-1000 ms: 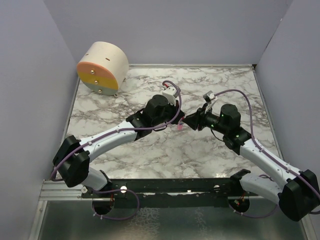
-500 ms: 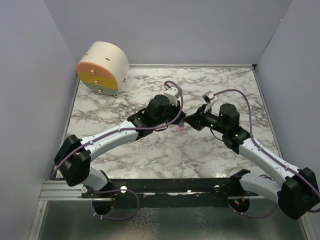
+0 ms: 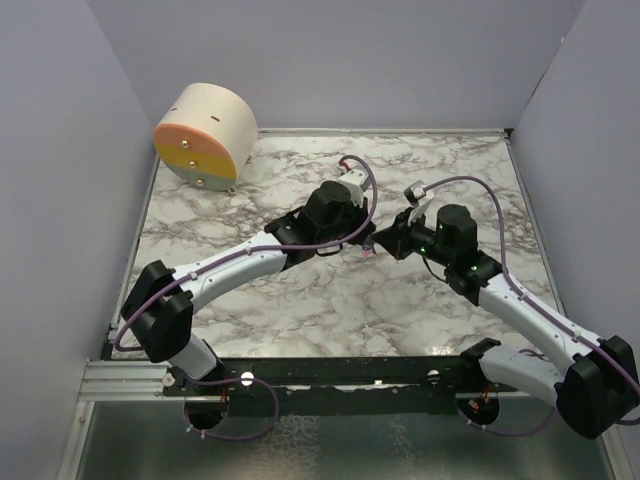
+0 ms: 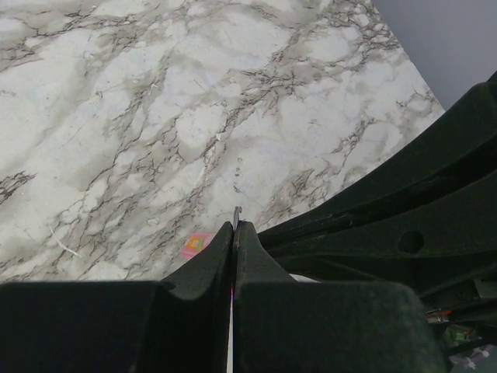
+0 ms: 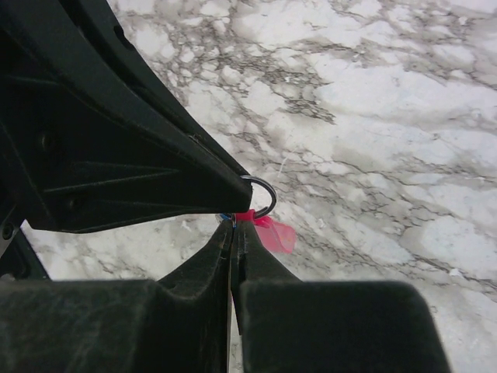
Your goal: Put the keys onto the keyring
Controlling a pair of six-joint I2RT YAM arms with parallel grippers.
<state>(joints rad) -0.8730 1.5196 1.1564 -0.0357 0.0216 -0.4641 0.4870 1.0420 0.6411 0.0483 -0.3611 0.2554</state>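
Observation:
Both grippers meet above the middle of the marble table (image 3: 300, 300). My left gripper (image 3: 360, 238) is shut on the keyring; in the left wrist view a thin sliver of metal (image 4: 235, 214) sticks out of its closed tips (image 4: 234, 227). In the right wrist view the keyring's metal ring (image 5: 265, 195) curves out from the left gripper's black fingertip. My right gripper (image 5: 233, 225) is shut on the pink key (image 5: 272, 231), whose end touches the ring's lower end. The key also shows in the top view (image 3: 368, 252). Only a sliver of the blue tag (image 5: 224, 217) shows.
A round cream drum with an orange and yellow face (image 3: 205, 135) lies at the table's far left corner. Grey walls close in the left, back and right sides. Purple cables loop over both wrists.
My left arm has swung right and forward, and the right gripper has closed. The pink key has shifted slightly right.

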